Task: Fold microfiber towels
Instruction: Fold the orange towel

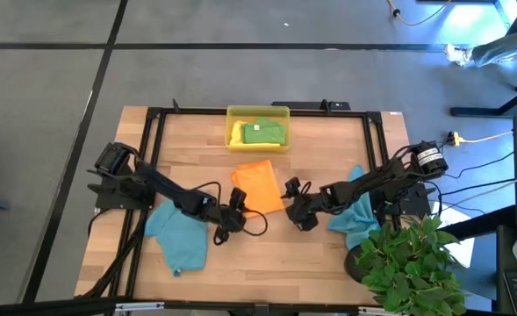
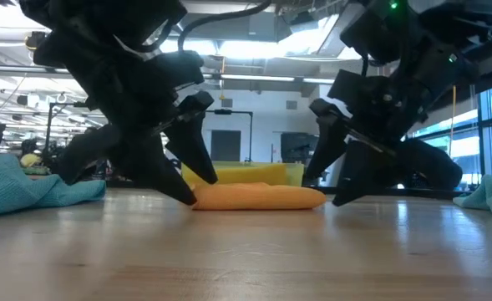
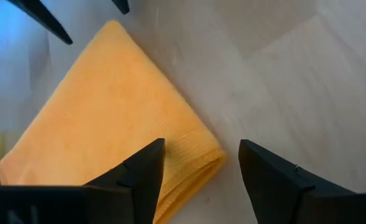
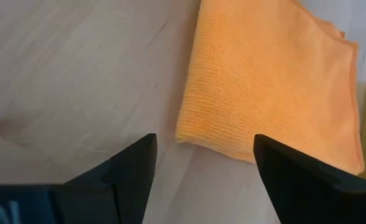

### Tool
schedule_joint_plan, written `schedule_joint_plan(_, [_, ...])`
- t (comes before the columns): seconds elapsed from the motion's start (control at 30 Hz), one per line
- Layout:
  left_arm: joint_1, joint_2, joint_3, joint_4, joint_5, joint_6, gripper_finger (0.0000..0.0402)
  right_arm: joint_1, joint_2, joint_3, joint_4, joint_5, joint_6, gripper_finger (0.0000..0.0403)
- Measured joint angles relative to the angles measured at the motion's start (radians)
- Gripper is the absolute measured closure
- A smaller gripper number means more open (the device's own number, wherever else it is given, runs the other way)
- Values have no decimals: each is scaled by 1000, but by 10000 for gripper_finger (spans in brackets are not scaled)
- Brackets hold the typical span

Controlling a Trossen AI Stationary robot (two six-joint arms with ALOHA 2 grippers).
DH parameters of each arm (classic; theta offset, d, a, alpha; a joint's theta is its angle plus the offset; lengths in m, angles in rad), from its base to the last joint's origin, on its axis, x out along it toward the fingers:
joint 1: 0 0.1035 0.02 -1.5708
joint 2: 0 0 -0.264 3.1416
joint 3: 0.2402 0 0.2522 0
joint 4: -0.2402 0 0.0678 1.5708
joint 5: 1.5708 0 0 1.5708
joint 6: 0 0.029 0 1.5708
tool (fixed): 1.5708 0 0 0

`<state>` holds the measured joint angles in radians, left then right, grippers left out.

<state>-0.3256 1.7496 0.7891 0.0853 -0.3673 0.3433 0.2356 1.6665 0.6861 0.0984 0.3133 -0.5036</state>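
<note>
Both grippers stand open at the folded orange towel (image 1: 258,185), holding nothing. High view: left gripper (image 1: 238,211) lies at the towel's near-left edge, right gripper (image 1: 293,207) at its near-right edge; the towel lies flat at the middle of the wooden table (image 1: 267,263). One teal-blue towel (image 1: 178,239) lies crumpled beside the left arm, a second teal-blue towel (image 1: 356,211) under the right arm. A green towel (image 1: 263,132) and a yellow towel (image 1: 237,134) lie in the yellow tray (image 1: 258,111) at the far edge. A potted plant (image 1: 407,263) stands at the near-right corner.

Low view: the orange towel (image 2: 258,196) lies as a low flat roll on the tabletop between the two dark grippers, whose fingertips reach down beside its ends; the tray (image 2: 262,174) shows behind it, teal cloth (image 2: 24,188) at the left margin.

Left wrist view: the left gripper (image 3: 201,168) has its fingers spread, one finger (image 3: 142,174) over the towel's folded corner (image 3: 108,124), the other over bare wood.

Right wrist view: the right gripper (image 4: 201,168) has its fingers spread apart, one over the orange towel's (image 4: 276,81) edge, the other over bare wood.
</note>
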Motion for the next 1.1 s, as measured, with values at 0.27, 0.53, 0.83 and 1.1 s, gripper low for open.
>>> schedule_joint_plan(0.27, [5, 5, 0, 4, -16, -18, 186, 0, 0, -76, 129, 1, -6, 134])
schedule_joint_plan(0.53, [11, 63, 2, 52, -33, 4, 169, 1, 0, -87, 162, 18, -4, 134])
schedule_joint_plan(0.83, [4, 74, 4, 43, -122, -2, 188, 0, 1, -87, 179, 19, 1, 134])
schedule_joint_plan(1.1, [-12, 123, 4, 51, -176, -29, 254, 13, 1, -87, 192, -49, -4, 134])
